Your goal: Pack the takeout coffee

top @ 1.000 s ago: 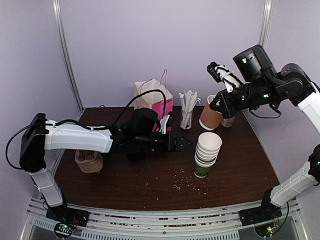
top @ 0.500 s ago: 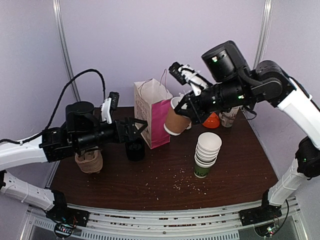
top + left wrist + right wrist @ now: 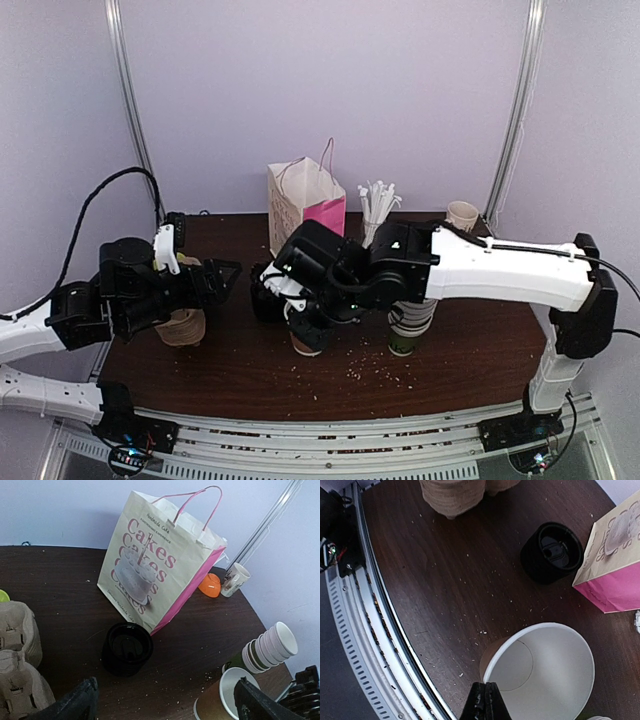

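The right fingers (image 3: 485, 702) pinched the rim of the cup (image 3: 540, 675), carrying it over the counter (image 3: 445, 605). Ahead of the spread left fingers (image 3: 222, 278) lay its lid (image 3: 126, 648), likely awaiting fitting.

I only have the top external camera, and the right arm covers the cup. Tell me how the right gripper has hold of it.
Observer: The right gripper is shut on the rim of the brown cup, pinching one side of the wall.
Operator: Check inside the cup.
Observer: It is empty, with a bare white bottom and no lid on it.
Operator: Find the lid.
Observer: The black lid lies on the table just in front of the Cakes bag, apart from the cup.
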